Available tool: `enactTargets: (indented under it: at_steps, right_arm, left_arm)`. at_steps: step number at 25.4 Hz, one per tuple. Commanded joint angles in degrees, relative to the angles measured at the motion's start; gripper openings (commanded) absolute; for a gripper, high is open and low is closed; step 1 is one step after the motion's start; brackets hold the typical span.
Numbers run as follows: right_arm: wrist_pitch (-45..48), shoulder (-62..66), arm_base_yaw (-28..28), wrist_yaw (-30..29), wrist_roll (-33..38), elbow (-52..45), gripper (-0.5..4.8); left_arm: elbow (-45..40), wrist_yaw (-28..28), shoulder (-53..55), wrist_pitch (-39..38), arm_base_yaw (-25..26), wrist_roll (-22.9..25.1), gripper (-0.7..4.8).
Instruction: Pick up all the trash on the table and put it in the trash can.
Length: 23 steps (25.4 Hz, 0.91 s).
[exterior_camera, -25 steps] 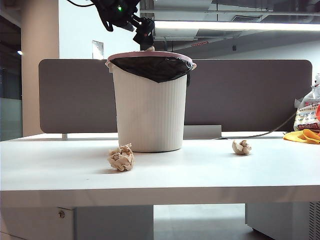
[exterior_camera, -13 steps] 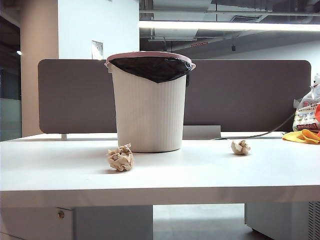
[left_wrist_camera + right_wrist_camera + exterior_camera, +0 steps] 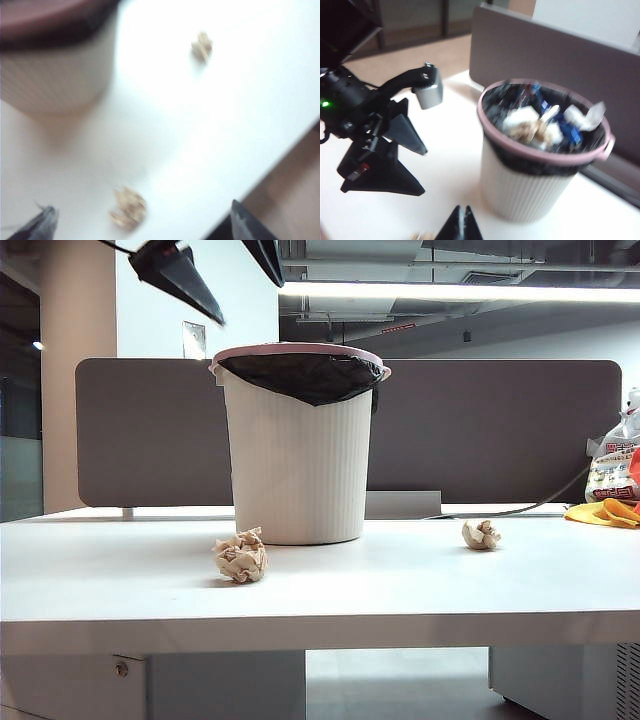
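Room: office space with a grey partition behind the white table, ceiling strip light on.
Trash can: the trash can stands upright near the middle of the table; the right wrist view shows wrappers and paper already inside it.
Trash left: one crumpled paper ball just in front of the can on the left, a smaller paper ball well apart to the right.
Left gripper: the left gripper hangs high left of the can, jaws spread wide, nothing between them.
Right gripper: the right gripper sits above the table near the can, jaws pressed together, empty.
Step in hand: I'd say the left arm is lining up on the nearer ball.
Doing it well: drop straight over the ball, keep clear of the can's wall, close only once both fingers straddle the paper.
Leave alone: printed bag and yellow cloth at the far right.
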Motion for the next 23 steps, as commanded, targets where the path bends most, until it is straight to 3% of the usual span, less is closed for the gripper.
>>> enactTargets:
  at_steps: [1, 5, 11, 14, 20, 23]
  right_arm:
    - [-6.8, -0.3, 0.1, -1.4, -0.7, -0.2, -0.07]
    - [-6.1, -2.7, 0.1, -4.7, -1.0, -4.7, -0.07]
    - [-5.2, -6.8, 0.1, -4.6, -0.1, -13.1, -0.07]
    - [-5.5, -7.5, 0.1, -6.0, 0.1, -15.1, -0.07]
    - [-6.2, -7.6, 0.1, -9.1, 0.3, -15.3, -0.07]
    - [-6.2, -7.6, 0.1, -9.1, 0.3, -15.3, -0.07]
  left_arm:
    - [-3.1, 1.1, 1.5, -0.5, -0.5, -2.0, 4.79]
    - [-7.3, 0.4, 4.5, -0.2, -1.7, -2.5, 4.79]
    - [-16.4, 1.4, 7.1, 5.5, -3.0, -2.6, 4.79]
    - [-21.0, 1.7, 7.2, 9.2, -3.2, -5.4, 4.79]
    - [-28.1, -7.1, 7.2, 17.4, -4.5, -6.0, 4.79]
    - [-30.2, -7.3, 7.3, 22.7, -4.6, -6.0, 4.79]
